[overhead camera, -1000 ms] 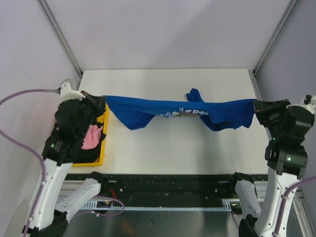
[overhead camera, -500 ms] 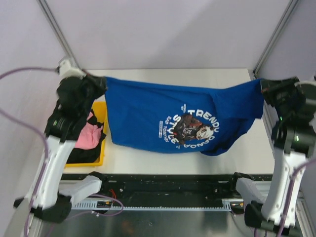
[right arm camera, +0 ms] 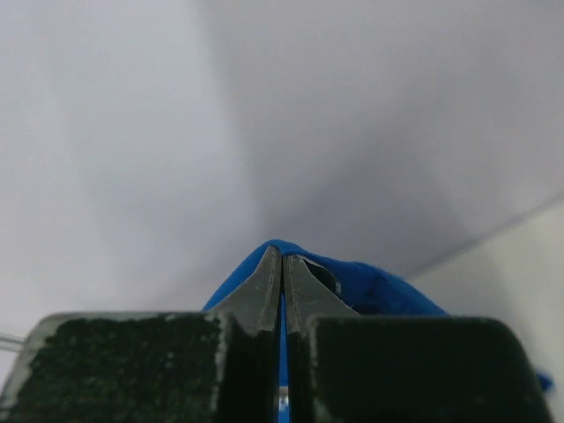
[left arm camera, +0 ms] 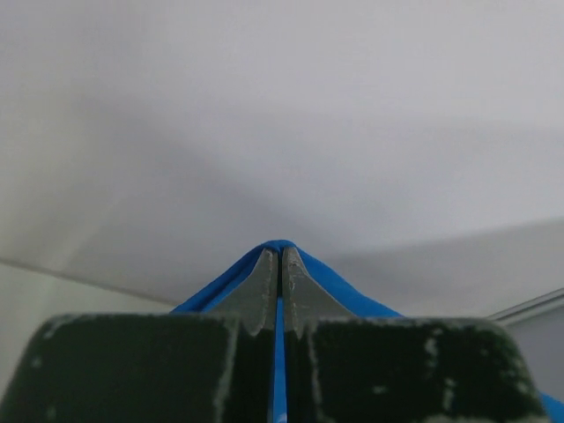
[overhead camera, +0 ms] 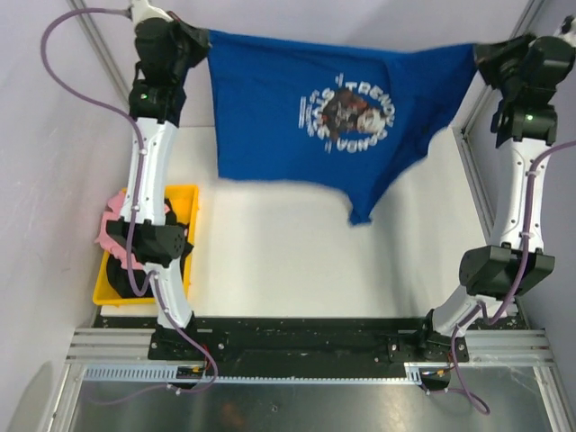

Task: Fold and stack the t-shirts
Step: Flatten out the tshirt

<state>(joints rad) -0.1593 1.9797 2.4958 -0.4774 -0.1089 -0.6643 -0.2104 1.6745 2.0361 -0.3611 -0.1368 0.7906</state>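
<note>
**Hazards during two-point hang**

**Risks.** At lower left of the top view, the yellow bin (overhead camera: 106,295) holds the pink t-shirt (overhead camera: 111,227) and a dark mass, probably the black t-shirt (overhead camera: 115,270). Pink cloth spills over the bin rim beside the left arm (overhead camera: 148,180), so an arm coming down could drag it out.

Above the table (overhead camera: 288,261), the blue t-shirt (overhead camera: 270,126) hangs off the surface, spread across the upper frame. Its lower right portion droops to a point. If the shirt is lowered unevenly, that tail will likely land first and fold under, creasing the panel.

The left gripper (overhead camera: 202,38) at upper left and the right gripper (overhead camera: 480,56) at upper right are each clamped on a thin pinch of blue fabric. In both wrist views the fingers (left arm camera: 263,282) meet tip to tip, with only a small ridge of cloth beyond them. So shallow a bite may slip if the arms pull apart, dropping one corner.

**Materials.**
- **Bin:** rigid smooth plastic, rectangular, with low walls.
- **Table:** flat, white, matte and hard.
- **Blue shirt:** soft limp knit, taut along the top edge and slack below. A round print with white lettering sits at centre and is probably stiffer than the surrounding cloth.
- **Fingers:** dark and scuffed, tapering to narrow grey tips.
- **Walls (overhead camera: 315,18):** plain, pale and featureless.
</note>
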